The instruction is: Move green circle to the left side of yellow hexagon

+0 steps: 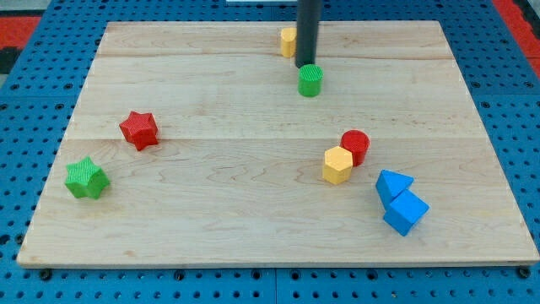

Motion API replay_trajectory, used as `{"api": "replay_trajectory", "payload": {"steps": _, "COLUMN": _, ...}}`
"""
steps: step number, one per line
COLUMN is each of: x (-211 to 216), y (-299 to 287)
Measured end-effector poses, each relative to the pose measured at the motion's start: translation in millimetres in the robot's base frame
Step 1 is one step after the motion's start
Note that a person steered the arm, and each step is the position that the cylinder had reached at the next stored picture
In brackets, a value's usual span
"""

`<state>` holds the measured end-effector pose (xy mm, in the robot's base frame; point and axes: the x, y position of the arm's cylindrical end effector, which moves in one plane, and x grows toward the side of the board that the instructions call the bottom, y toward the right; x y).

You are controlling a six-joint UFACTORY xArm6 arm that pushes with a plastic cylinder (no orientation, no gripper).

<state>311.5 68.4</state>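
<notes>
The green circle [310,80] stands near the view's top centre of the wooden board. My tip [305,65] is at its upper edge, touching or nearly touching it from the view's top. The yellow hexagon [337,165] lies lower, right of centre, well below the green circle. A red circle [356,146] touches the hexagon's upper right side. Another yellow block [288,41] sits near the top edge, partly hidden behind my rod.
A red star [139,130] lies at the left. A green star [87,178] lies at the lower left. Two blue blocks [400,201] sit together at the lower right. The wooden board [253,219] rests on a blue pegboard.
</notes>
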Motion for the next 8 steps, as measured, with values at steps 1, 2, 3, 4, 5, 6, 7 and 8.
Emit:
{"api": "replay_trajectory", "payload": {"steps": 1, "x": 35, "y": 8}}
{"api": "replay_trajectory", "payload": {"steps": 2, "x": 33, "y": -15}}
{"api": "replay_trajectory", "payload": {"steps": 3, "x": 103, "y": 6}}
{"api": "replay_trajectory", "payload": {"steps": 4, "x": 154, "y": 35}}
{"api": "replay_trajectory", "payload": {"steps": 5, "x": 137, "y": -10}}
{"api": "replay_trajectory", "payload": {"steps": 6, "x": 137, "y": -33}}
{"api": "replay_trajectory", "payload": {"steps": 7, "x": 140, "y": -38}}
{"api": "replay_trajectory", "payload": {"steps": 8, "x": 125, "y": -42}}
